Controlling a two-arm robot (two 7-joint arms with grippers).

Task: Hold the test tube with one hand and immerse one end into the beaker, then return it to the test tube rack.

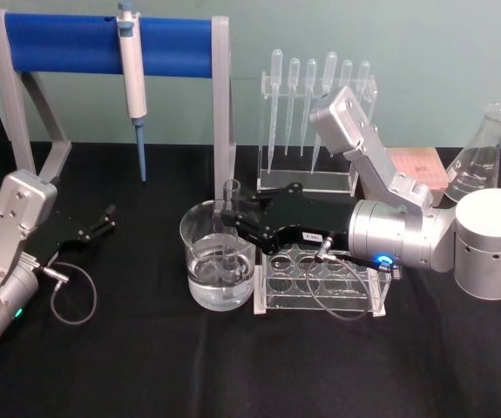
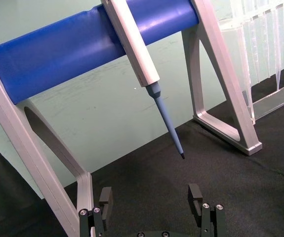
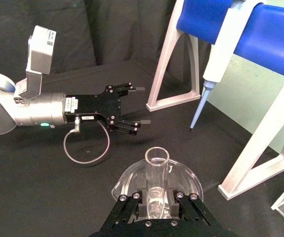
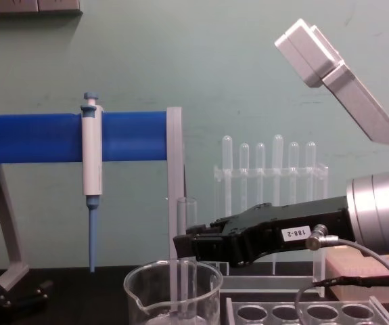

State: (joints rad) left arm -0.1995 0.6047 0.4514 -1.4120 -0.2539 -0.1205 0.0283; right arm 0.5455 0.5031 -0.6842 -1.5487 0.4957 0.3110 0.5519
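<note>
Right gripper (image 1: 230,212) jaws clamped on upright test tube (image 1: 231,190) below its rim, lower end inside beaker (image 1: 199,248); left gripper (image 3: 142,105) parked, jaws apart.

Chest view's lower edge cut off the base of the beaker (image 4: 204,298) and the test tube (image 4: 186,217) tip. Right gripper (image 1: 226,212) covered the tube's middle in head view
</note>
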